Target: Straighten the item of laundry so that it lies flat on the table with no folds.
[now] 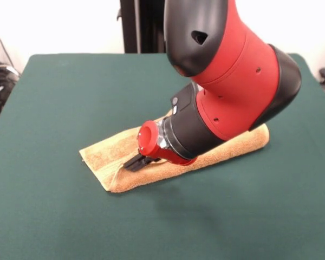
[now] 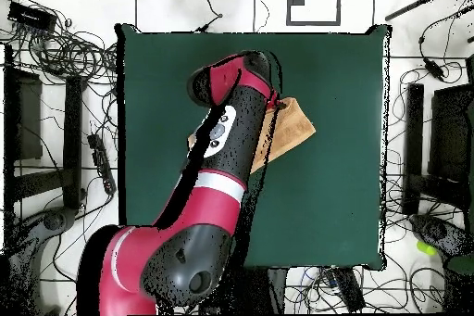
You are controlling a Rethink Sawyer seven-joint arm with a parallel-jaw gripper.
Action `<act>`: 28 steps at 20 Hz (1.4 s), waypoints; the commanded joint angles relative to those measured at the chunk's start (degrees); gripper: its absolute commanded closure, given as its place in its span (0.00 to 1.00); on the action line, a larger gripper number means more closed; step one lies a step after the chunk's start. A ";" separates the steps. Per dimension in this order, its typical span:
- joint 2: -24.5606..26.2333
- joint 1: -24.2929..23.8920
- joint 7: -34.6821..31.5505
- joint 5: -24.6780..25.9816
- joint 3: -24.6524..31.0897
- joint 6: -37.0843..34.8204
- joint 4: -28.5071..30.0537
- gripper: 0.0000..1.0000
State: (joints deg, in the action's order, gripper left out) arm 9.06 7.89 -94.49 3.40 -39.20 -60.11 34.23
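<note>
The orange-tan terry-cloth towel (image 1: 119,162) lies folded into a long strip near the middle of the dark green felt table (image 1: 54,97), well clear of every edge. The red and black arm's gripper (image 1: 136,161) rests on its left end; whether its fingers pinch cloth cannot be told.

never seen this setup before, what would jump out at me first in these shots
The big red and black arm fills the upper middle of the front view, bent low over the table. Its gripper meets an orange-tan towel lying folded in a long strip at the green table's centre.
</note>
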 commanded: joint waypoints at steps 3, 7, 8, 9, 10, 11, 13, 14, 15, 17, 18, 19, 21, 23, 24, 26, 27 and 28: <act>1.28 0.36 -10.91 -4.14 7.82 -6.01 4.88 1.00; -1.83 0.56 -11.06 -5.15 8.48 -7.60 7.12 1.00; -2.61 0.59 -11.78 -5.68 8.71 -7.81 7.69 1.00; -3.40 0.63 -12.51 -6.20 8.93 -8.03 8.26 1.00; -3.95 0.79 -14.21 -6.58 9.11 -6.55 9.17 1.00; -4.25 0.87 -15.15 -6.95 9.22 -5.55 9.66 1.00; -4.48 1.02 -16.49 -7.57 9.32 -4.01 10.36 1.00; -4.65 1.03 -16.73 -7.96 9.53 -3.20 10.78 1.00; -4.54 0.86 -17.29 -8.56 9.92 -2.34 11.09 1.00; -4.58 0.64 -18.03 -9.61 10.27 -1.91 11.11 1.00; -4.81 0.60 -18.24 -10.18 10.37 -1.70 11.42 1.00; -4.71 0.62 -18.55 -10.54 10.29 -1.59 11.29 1.00; -4.33 0.69 -19.33 -11.21 10.03 -1.32 10.99 1.00; -3.90 0.73 -19.45 -11.59 9.63 -1.33 10.59 1.00; -3.70 0.74 -19.12 -11.70 9.50 -1.20 10.49 1.00; -3.25 0.91 -18.52 -11.66 9.02 -0.85 10.12 1.00; -3.26 0.91 -18.83 -11.90 8.93 -0.47 10.28 1.00; -3.25 0.94 -18.95 -12.05 8.86 -0.22 10.42 1.00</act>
State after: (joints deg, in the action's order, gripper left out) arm 3.90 7.90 -94.49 -5.19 -37.62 -61.51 39.71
